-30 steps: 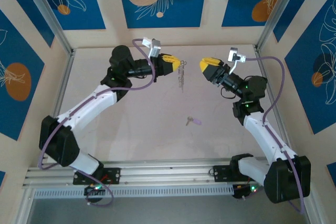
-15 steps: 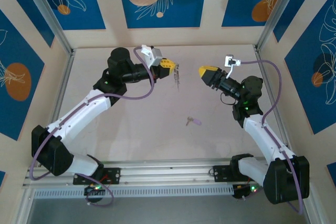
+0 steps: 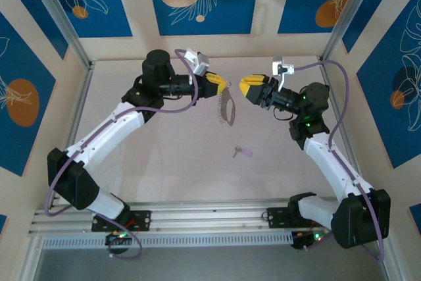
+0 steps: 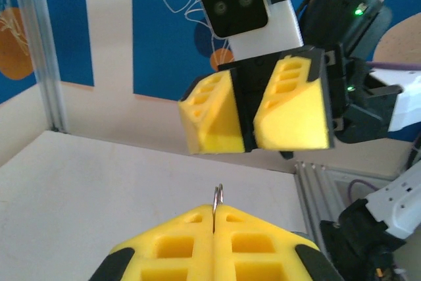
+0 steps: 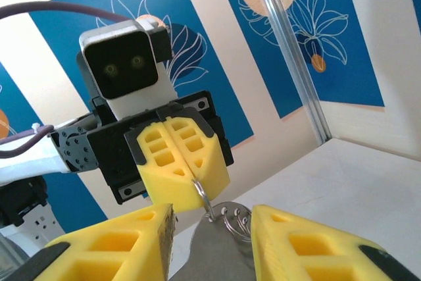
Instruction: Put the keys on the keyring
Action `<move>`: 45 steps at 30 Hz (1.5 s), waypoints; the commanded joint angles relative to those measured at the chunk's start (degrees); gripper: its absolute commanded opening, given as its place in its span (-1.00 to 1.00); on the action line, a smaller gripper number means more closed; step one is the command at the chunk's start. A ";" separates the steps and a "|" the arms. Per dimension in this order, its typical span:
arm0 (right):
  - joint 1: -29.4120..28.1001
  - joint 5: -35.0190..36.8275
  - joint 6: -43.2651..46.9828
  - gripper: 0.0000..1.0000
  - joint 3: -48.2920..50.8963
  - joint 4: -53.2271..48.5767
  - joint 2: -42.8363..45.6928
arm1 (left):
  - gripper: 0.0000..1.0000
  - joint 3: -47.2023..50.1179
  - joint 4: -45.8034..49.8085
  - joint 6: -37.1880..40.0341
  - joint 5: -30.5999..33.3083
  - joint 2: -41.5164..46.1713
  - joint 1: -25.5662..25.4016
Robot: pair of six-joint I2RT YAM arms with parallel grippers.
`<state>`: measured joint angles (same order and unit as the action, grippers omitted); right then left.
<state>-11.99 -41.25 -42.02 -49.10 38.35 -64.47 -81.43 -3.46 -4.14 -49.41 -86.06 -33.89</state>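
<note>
Silvery keyring (image 3: 227,107) pinched at top by left gripper (image 3: 222,86), long axis hanging downward, right gripper (image 3: 242,89) parted, empty, just beside it, key (image 3: 241,152) on bench (image 3: 164,156), lilac head pointing right.

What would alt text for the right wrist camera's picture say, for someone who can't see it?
The left gripper, its yellow fingers shut on a silvery keyring, faces the camera with the ring dangling below it. The right gripper has its own open yellow fingers on either side of the ring, and blue flower-patterned wall panels stand behind.
</note>
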 commanded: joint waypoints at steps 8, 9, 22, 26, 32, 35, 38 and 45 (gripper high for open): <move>-1.67 -3.78 1.06 -0.29 -3.53 2.98 -2.96 | -1.00 -3.12 -3.81 -6.14 -5.96 -1.65 -0.51; -1.86 -3.87 0.98 -0.29 -3.61 3.13 -3.22 | -1.00 -3.12 -4.02 -6.36 -6.03 -1.69 -0.56; -3.11 -5.06 0.98 -0.54 -3.85 3.89 -4.79 | -1.00 -3.12 -6.09 -7.67 -5.96 -2.19 -0.55; -3.14 -4.82 0.89 -0.68 -3.46 3.86 -4.79 | -1.00 -3.12 -6.46 -7.97 -5.88 -2.28 -0.51; -3.22 -4.56 0.76 -1.00 -3.98 4.41 -5.23 | -1.00 -3.03 -8.03 -9.22 -6.22 -2.51 -0.54; -3.27 -3.48 0.54 -1.00 -3.91 5.32 -5.45 | -0.94 -2.36 -9.87 -11.04 -5.57 -2.47 -0.55; -2.93 -1.26 -0.12 -1.00 -3.24 7.13 -5.23 | -0.37 1.30 -13.83 -12.76 -1.05 -0.74 -0.39; -1.61 1.96 -5.11 -1.00 -1.97 15.12 -6.04 | -0.07 12.84 -36.51 -27.91 6.11 1.02 1.96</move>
<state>-14.00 -42.11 -44.40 -51.64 47.48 -70.30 -71.35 -26.52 -23.86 -46.83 -85.95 -33.01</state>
